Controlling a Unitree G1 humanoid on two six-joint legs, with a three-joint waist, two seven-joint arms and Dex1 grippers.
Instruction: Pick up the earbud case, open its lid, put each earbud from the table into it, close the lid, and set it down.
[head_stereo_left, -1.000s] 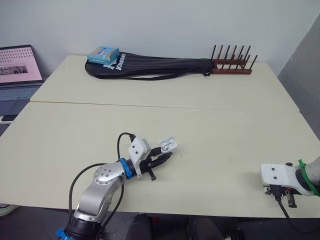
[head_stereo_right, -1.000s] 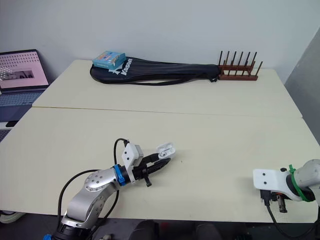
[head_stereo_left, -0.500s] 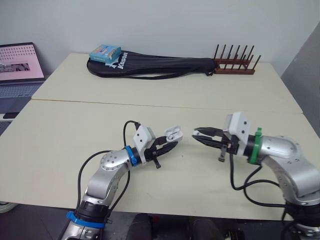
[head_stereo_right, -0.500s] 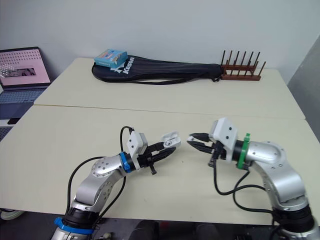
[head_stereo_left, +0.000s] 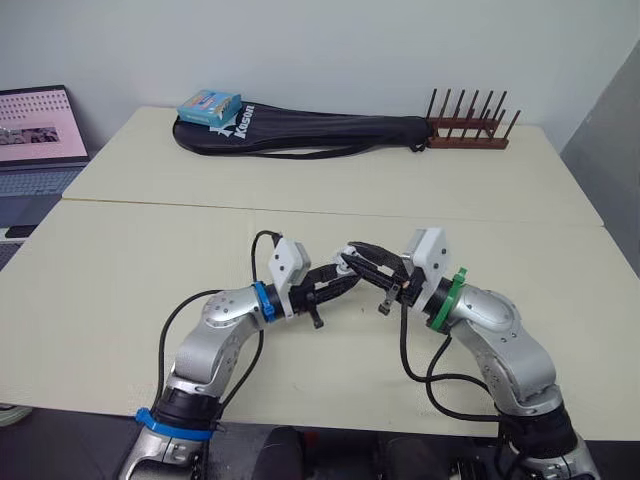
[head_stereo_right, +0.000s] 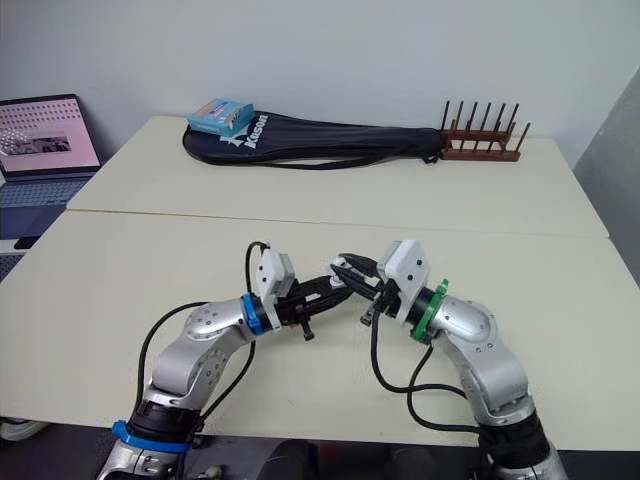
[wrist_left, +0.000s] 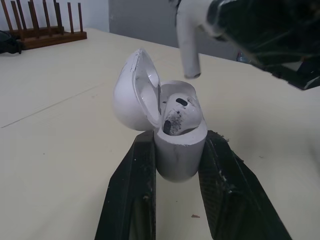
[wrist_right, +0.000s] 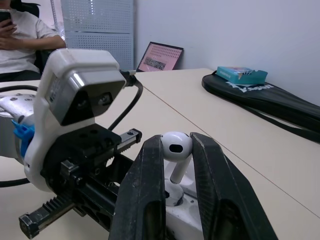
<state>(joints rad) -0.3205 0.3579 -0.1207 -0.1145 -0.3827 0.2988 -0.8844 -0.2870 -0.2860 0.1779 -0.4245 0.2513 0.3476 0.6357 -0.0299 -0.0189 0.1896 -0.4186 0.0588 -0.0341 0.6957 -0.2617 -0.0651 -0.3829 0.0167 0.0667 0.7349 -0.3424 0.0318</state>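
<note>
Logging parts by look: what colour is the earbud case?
White; the earbud case shows best in the left wrist view.

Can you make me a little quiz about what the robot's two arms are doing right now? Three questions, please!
1. True or false: the lid of the earbud case is shut.
2. Pick one: what is the right tool pinching? A) an earbud B) a spoon C) a ball
3. Fill the gap: the earbud case is gripped by the ___ tool.

Key
1. False: the lid stands open.
2. A: the earbud hangs just above the open case.
3. Left: the left tool clamps the case on both sides.
</note>
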